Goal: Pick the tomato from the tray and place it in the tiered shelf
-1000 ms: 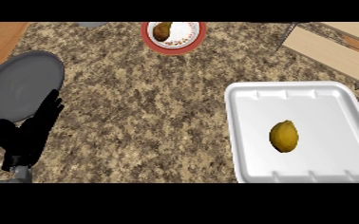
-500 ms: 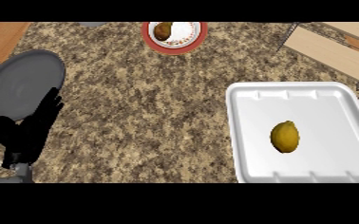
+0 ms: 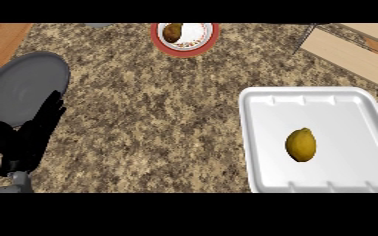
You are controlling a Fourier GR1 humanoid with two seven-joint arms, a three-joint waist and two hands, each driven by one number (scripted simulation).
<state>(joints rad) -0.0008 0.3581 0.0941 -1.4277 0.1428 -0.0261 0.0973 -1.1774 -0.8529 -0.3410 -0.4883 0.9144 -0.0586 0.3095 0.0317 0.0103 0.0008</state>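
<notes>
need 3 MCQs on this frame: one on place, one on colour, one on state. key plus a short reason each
1. Where does the yellow fruit lie?
A on the bare counter
B in the white tray
C in a bowl

2. What colour is the rim of the plate at the top?
A red
B blue
C green

3. What is the left hand doing?
A open, holding nothing
B shut on the fruit
C curled round the tray's edge

Key: B, white tray floor surrounds the fruit; A, a red ring borders the plate; A, its fingers are straight, far from the fruit.

Open counter [image 3: 159, 110] between left hand [image 3: 33, 139] and tray [image 3: 249, 130]
</notes>
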